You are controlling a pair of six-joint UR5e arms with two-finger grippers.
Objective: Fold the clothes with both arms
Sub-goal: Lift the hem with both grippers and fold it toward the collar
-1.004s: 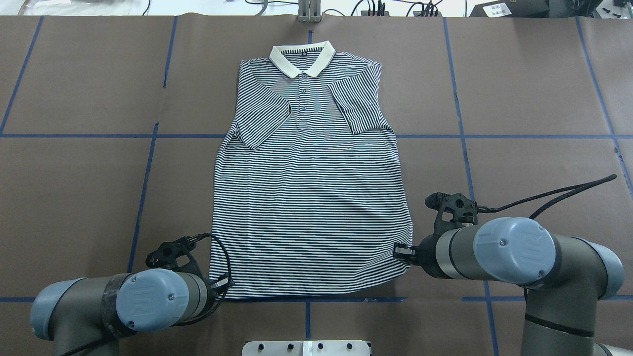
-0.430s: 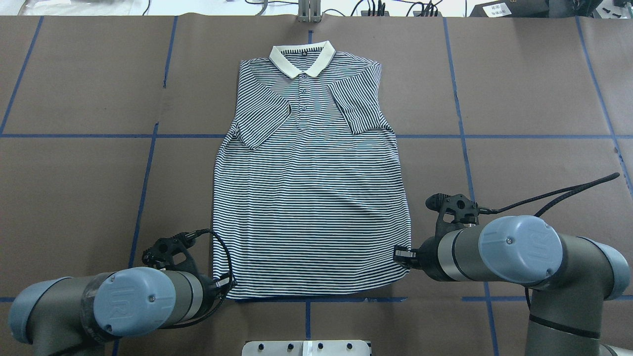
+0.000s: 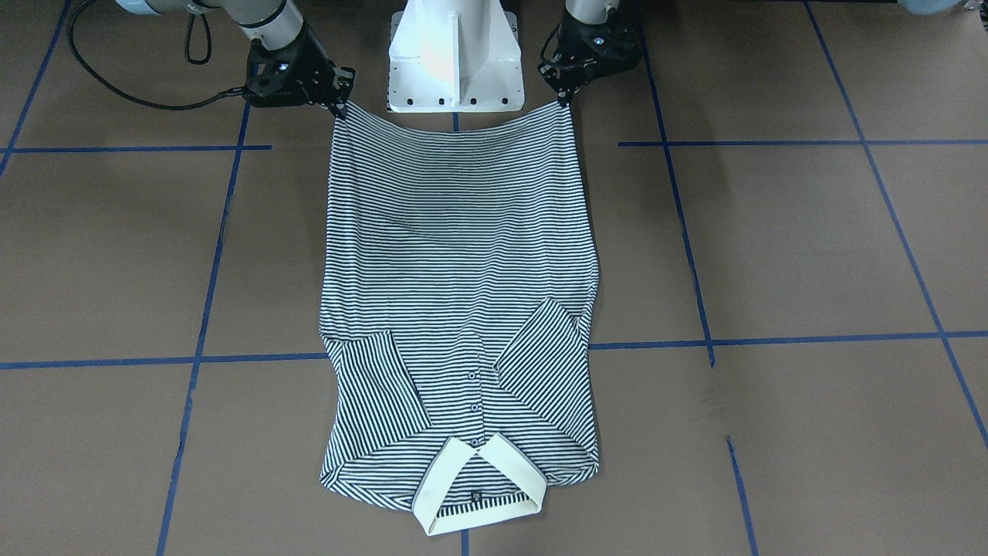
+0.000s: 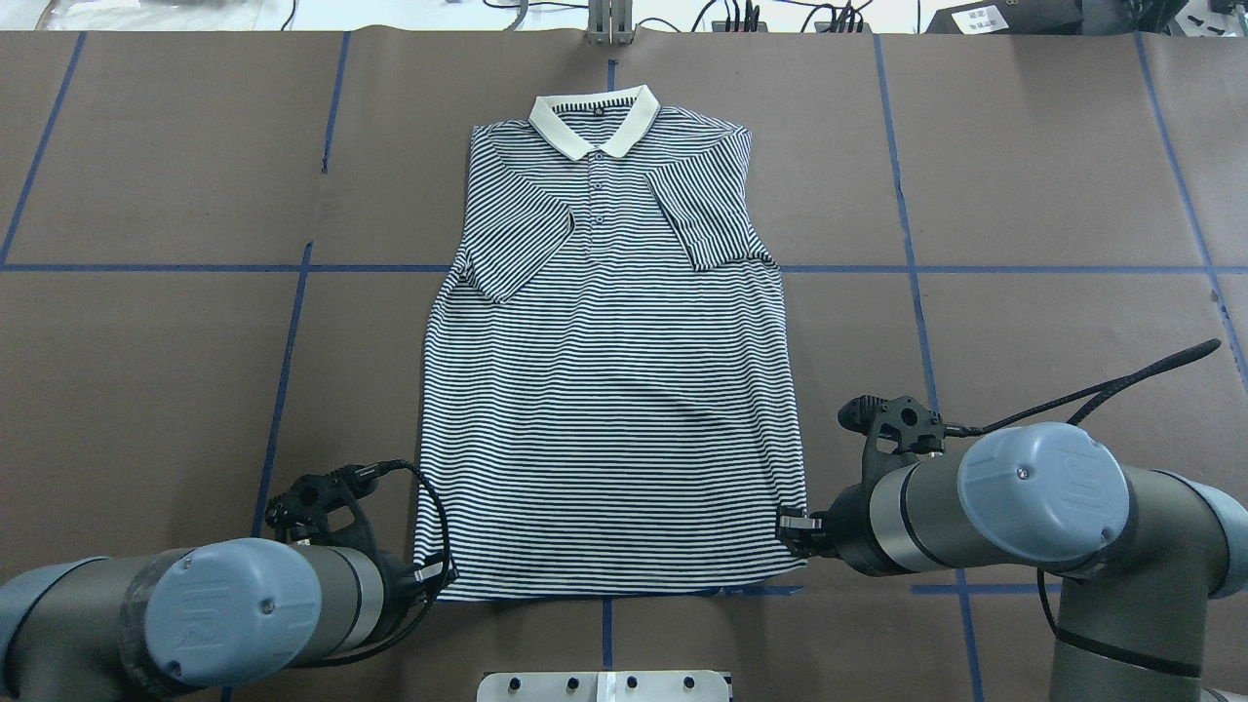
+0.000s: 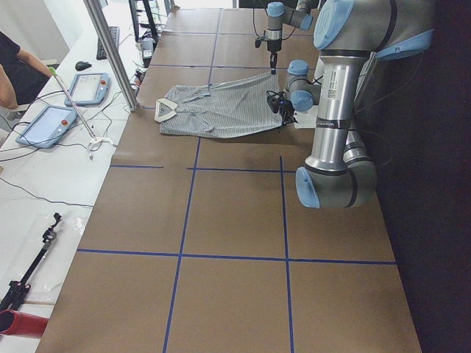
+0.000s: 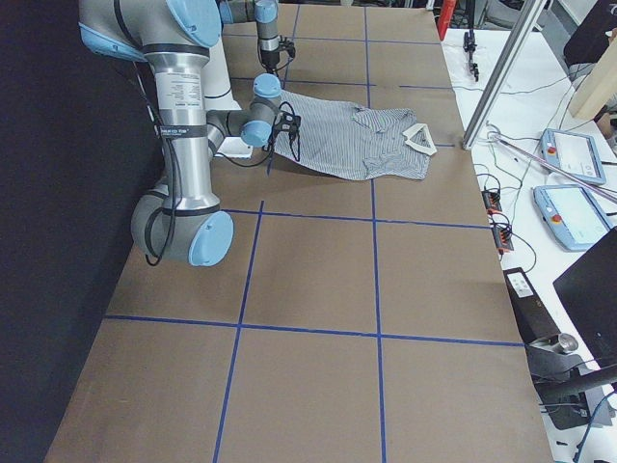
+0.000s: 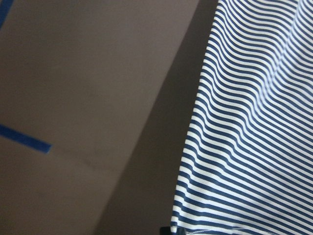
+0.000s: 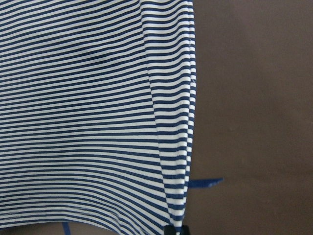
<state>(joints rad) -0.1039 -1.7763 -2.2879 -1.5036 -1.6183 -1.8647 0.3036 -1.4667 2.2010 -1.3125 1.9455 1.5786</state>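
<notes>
The striped polo shirt (image 4: 604, 390) lies face up on the brown table, its cream collar (image 4: 561, 132) at the far end and both sleeves folded in over the chest. My left gripper (image 4: 434, 573) is shut on the near left hem corner. My right gripper (image 4: 795, 526) is shut on the near right hem corner. From across the table, the shirt's hem sags between the left gripper (image 3: 567, 96) and the right gripper (image 3: 340, 104). Each wrist view shows striped cloth (image 7: 254, 127) (image 8: 88, 122) running to the bottom edge, where a dark fingertip pinches it.
The white pedestal base (image 3: 455, 54) stands just behind the hem, between the arms. Blue tape lines (image 4: 283, 390) grid the brown table. A metal post (image 4: 609, 24) stands at the far edge. Tablets (image 5: 48, 125) and a person's arm (image 5: 15, 73) are beyond that edge.
Both grippers have drawn back toward the robot's base with the hem corners in them. The lower part of the shirt is pulled straighter and the hem sits nearer.
</notes>
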